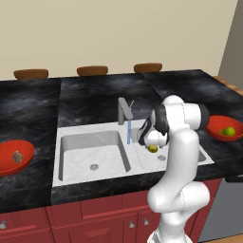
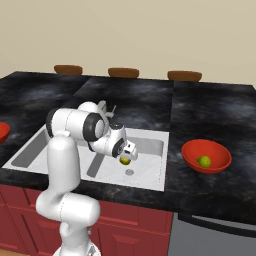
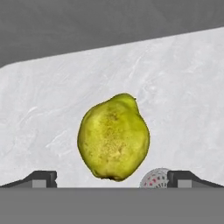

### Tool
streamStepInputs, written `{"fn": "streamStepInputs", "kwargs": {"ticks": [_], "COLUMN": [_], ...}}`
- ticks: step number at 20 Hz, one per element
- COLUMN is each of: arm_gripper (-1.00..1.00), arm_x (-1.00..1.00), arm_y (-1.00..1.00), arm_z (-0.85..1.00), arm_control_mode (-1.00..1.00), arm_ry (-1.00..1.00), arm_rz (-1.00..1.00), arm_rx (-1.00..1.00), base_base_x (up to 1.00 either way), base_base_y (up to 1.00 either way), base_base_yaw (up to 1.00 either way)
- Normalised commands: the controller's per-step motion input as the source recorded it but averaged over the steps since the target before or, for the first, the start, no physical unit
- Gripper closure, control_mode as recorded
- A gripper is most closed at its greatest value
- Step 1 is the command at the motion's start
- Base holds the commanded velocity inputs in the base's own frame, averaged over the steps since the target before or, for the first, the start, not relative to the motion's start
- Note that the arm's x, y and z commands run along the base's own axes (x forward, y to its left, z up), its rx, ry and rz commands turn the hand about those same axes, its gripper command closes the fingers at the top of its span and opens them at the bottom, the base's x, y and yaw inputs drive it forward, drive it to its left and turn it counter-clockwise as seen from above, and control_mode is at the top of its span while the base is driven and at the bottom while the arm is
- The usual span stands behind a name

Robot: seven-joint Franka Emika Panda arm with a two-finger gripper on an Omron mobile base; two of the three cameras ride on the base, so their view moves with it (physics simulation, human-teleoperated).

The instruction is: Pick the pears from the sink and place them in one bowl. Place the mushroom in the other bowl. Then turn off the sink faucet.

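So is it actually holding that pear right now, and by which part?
No, nothing is held. The gripper is open, its fingers standing apart on either side of the pear in the sink.

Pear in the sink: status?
Gripper open, poised over pear on sink floor. Other pear in right bowl; mushroom in left bowl. Faucet running. Nothing in the way.

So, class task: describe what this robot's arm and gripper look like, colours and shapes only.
The arm is built from smooth, rounded white segments, thick and tube-like, joined by dark grey-black bands at the joints. It ends in a compact white hand with dark patches. The gripper has two small dark fingertips, wedge-shaped with a lighter grey face. No markings or loose cables are visible.
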Motion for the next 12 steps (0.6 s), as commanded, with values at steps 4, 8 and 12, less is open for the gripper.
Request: {"fn": "streamStepInputs", "kwargs": {"ticks": [4, 8, 12], "arm_gripper": [-1.00, -1.00, -1.00], "arm_x": [0.10, 0.15, 0.19], "arm_y": [-0.04, -0.05, -0.04], "arm_z": [-0.28, -0.28, -0.27], "arm_control_mode": [-1.00, -1.00, -1.00], "arm_ry": [0.00, 0.00, 0.00], "arm_rz": [0.00, 0.00, 0.00], "arm_rx": [0.00, 0.00, 0.00], "base_base_x": [0.00, 0.00, 0.00], "base_base_y": [0.00, 0.00, 0.00], "base_base_yaw": [0.00, 0.00, 0.00]}}
